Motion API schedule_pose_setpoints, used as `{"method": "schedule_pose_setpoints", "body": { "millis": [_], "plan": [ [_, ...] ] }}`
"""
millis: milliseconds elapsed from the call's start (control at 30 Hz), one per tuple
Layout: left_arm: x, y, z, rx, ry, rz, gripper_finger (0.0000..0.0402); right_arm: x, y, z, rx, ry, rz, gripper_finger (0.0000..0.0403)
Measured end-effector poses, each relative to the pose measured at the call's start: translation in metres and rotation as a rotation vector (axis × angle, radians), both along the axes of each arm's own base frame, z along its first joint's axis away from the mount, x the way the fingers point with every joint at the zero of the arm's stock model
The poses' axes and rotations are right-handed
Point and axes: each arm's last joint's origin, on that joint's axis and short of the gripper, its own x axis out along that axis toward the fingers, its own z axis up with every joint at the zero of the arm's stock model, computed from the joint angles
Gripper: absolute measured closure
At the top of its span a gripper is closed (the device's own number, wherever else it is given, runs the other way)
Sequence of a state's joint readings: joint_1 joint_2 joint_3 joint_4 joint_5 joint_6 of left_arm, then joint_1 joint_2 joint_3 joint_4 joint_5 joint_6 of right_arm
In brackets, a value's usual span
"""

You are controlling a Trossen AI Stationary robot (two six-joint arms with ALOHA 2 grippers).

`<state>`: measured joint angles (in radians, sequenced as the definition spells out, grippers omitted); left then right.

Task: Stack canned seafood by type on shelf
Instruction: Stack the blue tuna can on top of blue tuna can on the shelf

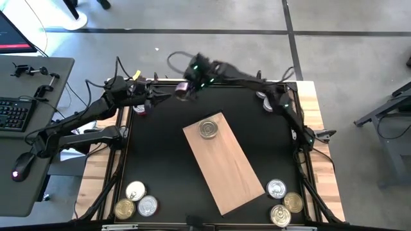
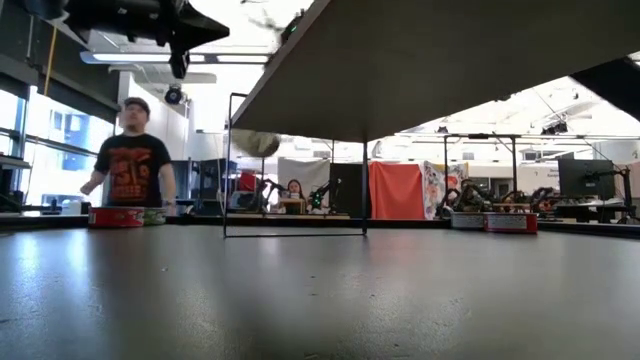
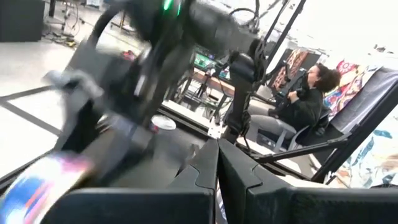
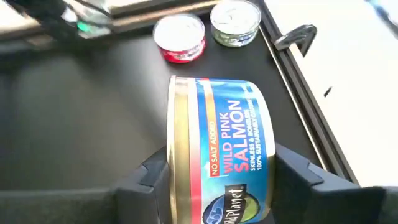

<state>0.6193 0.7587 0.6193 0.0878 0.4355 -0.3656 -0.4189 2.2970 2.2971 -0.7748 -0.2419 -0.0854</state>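
Observation:
My right gripper (image 1: 183, 90) hangs over the table's far left part, shut on a tin of canned seafood (image 4: 217, 155) with a blue "wild pink salmon" label and gold rim. My left gripper (image 3: 217, 171) waits shut near the far left edge (image 1: 146, 102), touching nothing. The shelf (image 1: 225, 167), a light wooden board, lies slantwise over the middle of the table. One silver-lidded tin (image 1: 209, 129) sits on its far end. A red-sided tin (image 4: 180, 37) and a silver tin (image 4: 235, 23) rest on the black table below the held tin. My right gripper pinches the salmon tin between its two fingers (image 4: 149, 177). One finger is on each flat end: the gold-rimmed end (image 4: 176, 155) and the opposite end. The fingers slant down from the table's right. The tin is lifted clear of the table and lies on its side.
Three tins (image 1: 136, 200) cluster at the near left corner and three more (image 1: 282, 202) at the near right. More tins stand at the far right (image 2: 510, 222). In the low view the shelf's thin wire legs (image 2: 295, 234) show. A person (image 2: 130, 160) stands beyond the table.

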Motion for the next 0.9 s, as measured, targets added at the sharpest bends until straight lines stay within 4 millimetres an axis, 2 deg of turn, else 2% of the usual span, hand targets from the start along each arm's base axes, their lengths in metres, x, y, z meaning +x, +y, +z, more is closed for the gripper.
{"method": "schedule_pose_setpoints", "body": {
  "millis": [67,133,333,467,567,633,700,767,900],
  "plan": [
    [-0.001,-0.001,0.001,0.002,-0.002,-0.007,0.0402,-0.019,-0.001,0.015,0.043,0.027,-0.006,0.0235],
    [-0.001,-0.002,0.001,0.011,-0.003,-0.027,0.0401,-0.037,0.003,0.021,0.092,0.084,0.0,0.0235],
    [0.0,-0.001,-0.001,0.045,0.014,-0.062,0.0402,-0.082,0.043,0.033,0.171,0.185,0.002,0.0235],
    [0.0,-0.001,-0.001,0.046,0.013,-0.06,0.0401,-0.126,0.069,0.054,0.122,0.113,-0.112,0.0235],
    [0.001,-0.001,-0.001,0.059,0.017,-0.057,0.0401,-0.165,0.081,0.078,0.082,-0.058,-0.254,0.0235],
    [0.001,0.0,-0.002,0.077,0.023,-0.051,0.0401,-0.188,0.089,0.086,0.099,-0.184,-0.356,0.0235],
    [0.001,0.001,-0.002,0.084,0.028,-0.044,0.0402,-0.203,0.094,0.086,0.203,-0.313,-0.433,0.0235],
    [0.001,0.003,-0.003,0.079,0.032,-0.036,0.0401,-0.211,0.102,0.079,0.387,-0.407,-0.484,0.0235],
    [0.001,0.006,-0.004,0.044,0.034,-0.017,0.0401,-0.206,0.125,0.051,0.73,-0.443,-0.546,0.0235]
  ]
}}
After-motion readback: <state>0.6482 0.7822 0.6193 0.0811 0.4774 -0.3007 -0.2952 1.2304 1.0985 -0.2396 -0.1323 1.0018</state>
